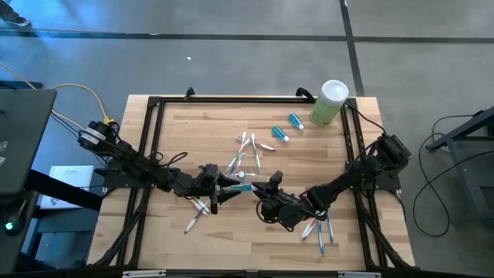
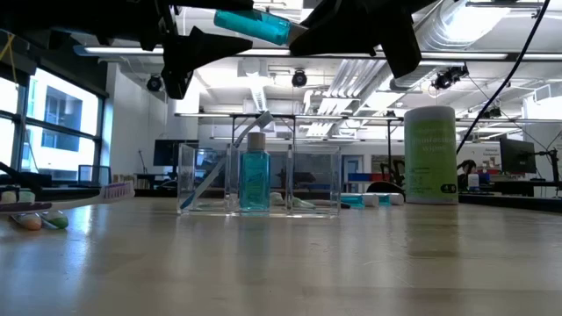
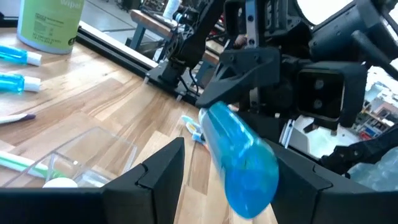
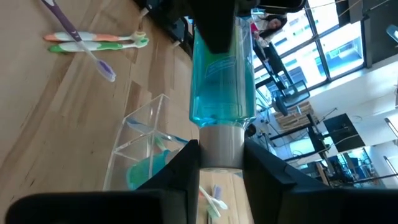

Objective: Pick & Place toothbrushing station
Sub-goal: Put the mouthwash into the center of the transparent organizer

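A clear cup (image 1: 239, 164) with compartments stands at mid-table; it also shows in the low view (image 2: 259, 180). In it are a blue bottle (image 2: 255, 183) and toothbrushes. A second blue bottle (image 2: 255, 25) is held in the air above the cup, between both grippers. My right gripper (image 4: 221, 165) is shut on it. My left gripper (image 3: 227, 162) is open, with a finger on either side of the bottle's base end (image 3: 245, 177). Two blue tubes (image 1: 279, 133) lie on the wood beyond the cup. My right gripper pinches the bottle's pale cap (image 4: 221, 140) between its two fingers, coming about level from the table's right side. The bottle sticks out beyond the fingertips toward my left gripper, nearly level and clear of the table. My left gripper: one finger (image 3: 298, 177) stands close against the bottle's side; I cannot tell whether it touches.
A tall pale-green canister (image 1: 330, 102) with a white lid stands at the far right corner. Loose toothbrushes lie near the front left (image 1: 197, 216) and front right (image 1: 318, 230). A black frame (image 1: 154, 104) runs round the tabletop.
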Motion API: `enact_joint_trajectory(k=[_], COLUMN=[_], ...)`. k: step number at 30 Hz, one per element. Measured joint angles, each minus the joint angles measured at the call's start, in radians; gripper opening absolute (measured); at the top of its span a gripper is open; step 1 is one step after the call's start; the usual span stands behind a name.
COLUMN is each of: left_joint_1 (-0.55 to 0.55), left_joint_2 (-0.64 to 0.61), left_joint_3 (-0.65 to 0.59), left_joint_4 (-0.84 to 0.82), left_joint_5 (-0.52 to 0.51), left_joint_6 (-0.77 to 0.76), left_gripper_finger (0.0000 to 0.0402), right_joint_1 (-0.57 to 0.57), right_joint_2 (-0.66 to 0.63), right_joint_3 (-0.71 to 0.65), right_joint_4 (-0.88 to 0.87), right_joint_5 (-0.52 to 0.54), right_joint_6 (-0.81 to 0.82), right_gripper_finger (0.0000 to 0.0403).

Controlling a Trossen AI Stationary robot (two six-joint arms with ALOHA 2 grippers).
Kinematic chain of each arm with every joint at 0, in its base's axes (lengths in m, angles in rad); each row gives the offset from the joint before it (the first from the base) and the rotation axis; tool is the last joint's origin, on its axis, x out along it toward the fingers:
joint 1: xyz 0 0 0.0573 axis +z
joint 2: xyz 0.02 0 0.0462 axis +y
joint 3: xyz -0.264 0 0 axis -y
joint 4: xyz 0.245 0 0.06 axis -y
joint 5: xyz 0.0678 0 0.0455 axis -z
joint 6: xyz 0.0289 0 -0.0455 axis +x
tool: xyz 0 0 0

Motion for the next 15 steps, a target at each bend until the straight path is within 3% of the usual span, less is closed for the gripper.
enact_joint_trajectory(k=[5, 15], left_joint_1=[-0.001, -0.001], left_joint_2=[0.0, -0.001], left_joint_3=[0.0, 0.0], left_joint_4=[0.0, -0.016], left_joint_5=[0.001, -0.002], left_joint_6=[0.007, 0.008], left_gripper_finger=[0.0179, 0.0071], right_joint_1=[0.0, 0.0], right_joint_2=[0.0, 0.0], right_joint_3=[0.0, 0.0], right_joint_4=[-0.004, -0.011], right_joint_5=[-0.023, -0.021], right_joint_6=[0.0, 0.002], right_gripper_finger=[0.0085, 0.0085])
